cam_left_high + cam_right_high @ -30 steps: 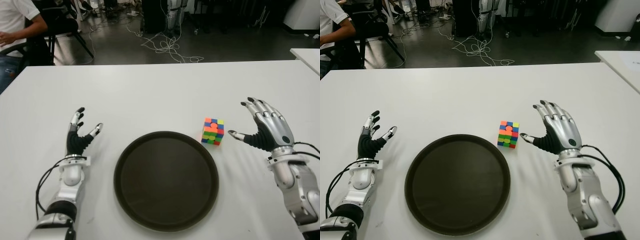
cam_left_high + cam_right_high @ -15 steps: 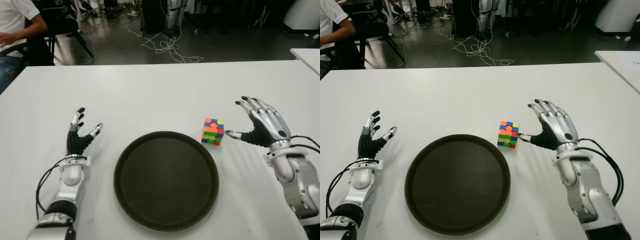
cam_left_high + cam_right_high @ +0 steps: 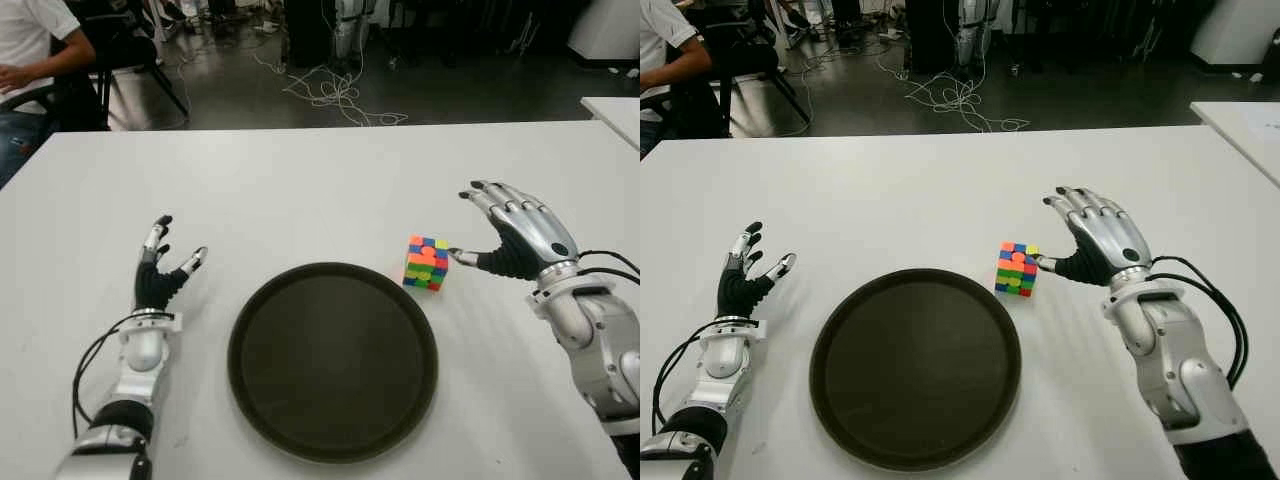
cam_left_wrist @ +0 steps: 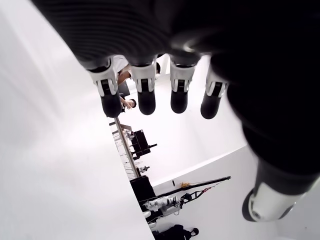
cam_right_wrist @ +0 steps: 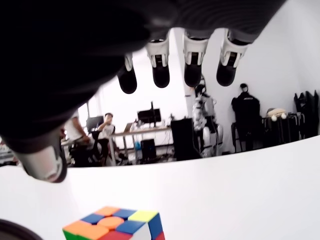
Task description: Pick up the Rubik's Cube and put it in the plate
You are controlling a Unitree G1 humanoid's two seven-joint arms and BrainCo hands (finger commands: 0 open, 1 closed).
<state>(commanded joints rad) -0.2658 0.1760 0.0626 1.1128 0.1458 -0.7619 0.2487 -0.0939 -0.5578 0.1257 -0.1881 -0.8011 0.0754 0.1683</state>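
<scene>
Fingers of the right hand [image 3: 515, 235] are spread and grasp nothing; in the left eye view its thumb tip is at, perhaps touching, the Rubik's Cube [image 3: 425, 263], which stands on the white table [image 3: 300, 190] at about two o'clock off the plate [image 3: 332, 360]. The right eye view shows the left hand [image 3: 743, 280] idle at nine o'clock of the plate, fingers released. The left wrist view confirms straight, empty fingers; the right wrist view shows the cube under open fingertips [image 5: 161, 77]. Nothing is lifted yet: grasp, carry and placing remain. Compared with a second ago, the right hand has closed in on the cube.
</scene>
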